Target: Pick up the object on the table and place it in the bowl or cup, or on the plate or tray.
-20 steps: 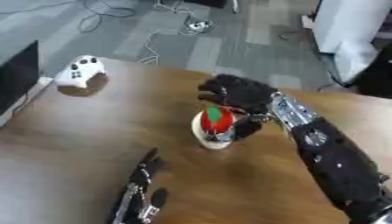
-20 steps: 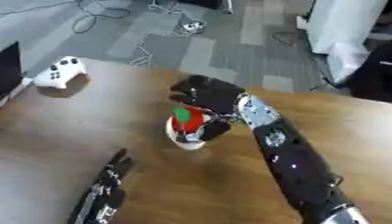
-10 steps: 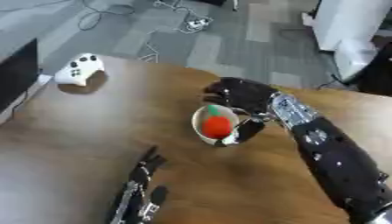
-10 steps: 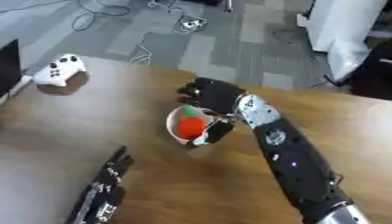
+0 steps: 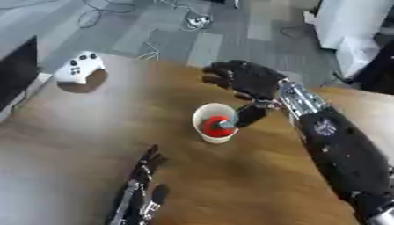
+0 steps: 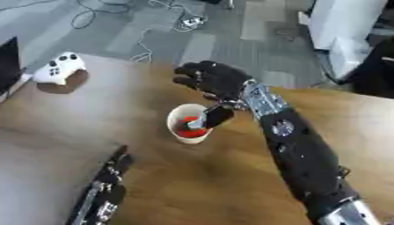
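Note:
A white cup stands upright near the middle of the wooden table. Inside it lies a red object, only its top showing. My right hand hovers just behind and above the cup, open, fingers pointing left. Its thumb reaches past the cup's right rim, its tip over the red object; I cannot tell whether it touches. My left hand rests open near the lower left, fingers up.
A white game controller lies at the table's far left corner. A dark screen stands at the left edge. Beyond the table's far edge is grey floor with cables.
One second ago my right hand held the red object, green top up, at the cup's mouth. The object now lies down inside the cup, and the hand has let go.

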Robot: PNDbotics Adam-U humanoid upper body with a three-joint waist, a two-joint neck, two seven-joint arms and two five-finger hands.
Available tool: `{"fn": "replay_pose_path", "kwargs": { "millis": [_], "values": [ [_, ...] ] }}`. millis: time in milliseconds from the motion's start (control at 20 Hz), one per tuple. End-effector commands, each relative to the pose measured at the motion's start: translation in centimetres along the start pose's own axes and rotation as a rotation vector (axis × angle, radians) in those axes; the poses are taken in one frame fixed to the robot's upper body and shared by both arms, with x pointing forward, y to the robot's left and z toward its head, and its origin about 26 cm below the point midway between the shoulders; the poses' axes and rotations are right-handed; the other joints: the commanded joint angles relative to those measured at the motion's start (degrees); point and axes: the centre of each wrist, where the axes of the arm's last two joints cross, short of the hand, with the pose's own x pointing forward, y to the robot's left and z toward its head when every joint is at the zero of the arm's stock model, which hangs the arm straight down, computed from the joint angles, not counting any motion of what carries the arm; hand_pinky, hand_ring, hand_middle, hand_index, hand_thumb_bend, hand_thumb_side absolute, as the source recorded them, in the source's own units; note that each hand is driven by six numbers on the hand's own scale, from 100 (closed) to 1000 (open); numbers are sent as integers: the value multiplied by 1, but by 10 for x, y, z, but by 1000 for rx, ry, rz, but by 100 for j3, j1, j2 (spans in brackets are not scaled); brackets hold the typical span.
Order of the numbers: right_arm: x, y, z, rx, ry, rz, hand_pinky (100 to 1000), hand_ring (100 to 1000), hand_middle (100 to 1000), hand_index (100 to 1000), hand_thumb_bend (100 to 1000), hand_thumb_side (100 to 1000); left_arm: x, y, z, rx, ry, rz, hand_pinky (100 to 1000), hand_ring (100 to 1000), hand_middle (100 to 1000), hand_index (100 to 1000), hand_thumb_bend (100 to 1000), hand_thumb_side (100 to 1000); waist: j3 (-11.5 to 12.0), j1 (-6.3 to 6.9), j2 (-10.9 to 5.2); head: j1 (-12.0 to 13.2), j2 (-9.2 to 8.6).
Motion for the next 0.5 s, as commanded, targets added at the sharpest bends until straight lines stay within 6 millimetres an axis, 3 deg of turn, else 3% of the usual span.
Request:
{"fn": "replay_pose_path", "kwargs": {
  "millis": [50, 100, 150, 200, 250, 350, 500],
  "values": [
    [-19, -20, 7, -94, 23, -40, 456, 646, 761, 853, 587, 742, 3, 2, -2, 2, -16, -4, 1000, 1000, 1000, 816, 615, 768, -30, 48, -129, 43, 40],
    [-21, -15, 10, -117, 26, -102, 456, 646, 761, 853, 587, 742, 3, 2, -1, 3, -14, -6, 1000, 1000, 1000, 816, 615, 768, -49, 50, -142, 43, 50],
    [-22, -8, 13, -137, 31, -176, 290, 547, 682, 828, 677, 685, 3, 3, -1, 4, -13, -7, 1000, 1000, 1000, 816, 613, 765, -68, 54, -153, 40, 56],
    [-21, 4, 18, -167, 43, -294, 290, 547, 681, 828, 696, 657, 3, 3, -1, 7, -12, -8, 1000, 1000, 1000, 816, 612, 765, -93, 61, -167, 38, 65],
    [-21, 12, 22, -199, 57, -406, 233, 514, 641, 811, 671, 675, 3, 4, -1, 9, -11, -9, 1000, 1000, 1000, 815, 613, 763, -114, 68, -182, 36, 75],
    [-18, 24, 31, -286, 103, -635, 211, 503, 615, 796, 632, 715, 4, 5, -1, 16, -10, -13, 1000, 1000, 1000, 814, 617, 763, -159, 85, -219, 24, 107],
    [-12, 33, 45, -424, 181, -980, 245, 547, 660, 802, 589, 755, 5, 7, -2, 27, -13, -18, 1000, 1000, 1000, 814, 624, 764, -221, 116, -294, -14, 131]
  ]
}}
